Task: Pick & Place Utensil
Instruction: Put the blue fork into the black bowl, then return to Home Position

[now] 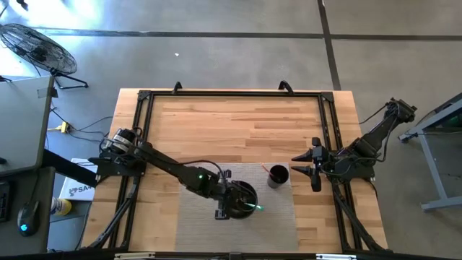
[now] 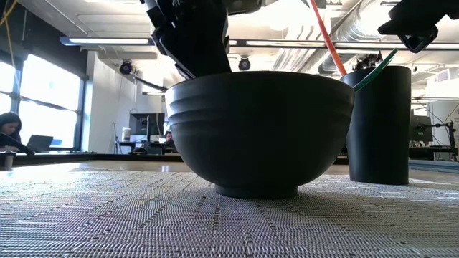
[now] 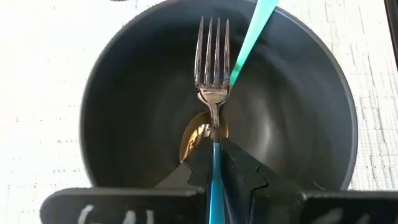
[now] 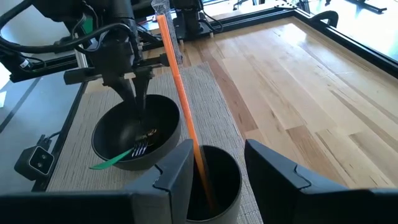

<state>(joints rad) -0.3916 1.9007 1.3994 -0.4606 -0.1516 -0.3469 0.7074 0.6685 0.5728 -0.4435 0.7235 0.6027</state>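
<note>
A black bowl (image 1: 247, 192) (image 2: 258, 129) stands on a grey woven mat (image 1: 191, 220). My left gripper (image 3: 215, 152) (image 4: 139, 118) reaches down into the bowl (image 3: 124, 112) and is shut on a fork (image 3: 211, 56) with metal tines and a teal handle. A second teal handle (image 3: 255, 34) (image 4: 109, 163) leans out over the bowl's rim. A black cup (image 1: 278, 176) (image 4: 217, 186) beside the bowl holds an upright orange handle (image 4: 180, 87). My right gripper (image 4: 217, 168) (image 1: 309, 167) is open and hovers on the right side of the cup, touching nothing. My left gripper pinches the fork's teal handle (image 3: 215, 171) just behind the metal neck, between its two fingers. The fingers come from above, pointing down into the bowl, and lie along the fork. The tines (image 3: 211, 43) point away from the fingers toward the bowl's wall. Whether the fork touches the bowl, I cannot tell.
A black metal frame (image 1: 231, 94) borders the wooden table top. Bare wood (image 1: 231, 130) lies beyond the mat toward the far edge. Something gold and shiny (image 3: 198, 134) lies at the bowl's bottom. In the room behind, a person (image 2: 11, 132) sits at a desk.
</note>
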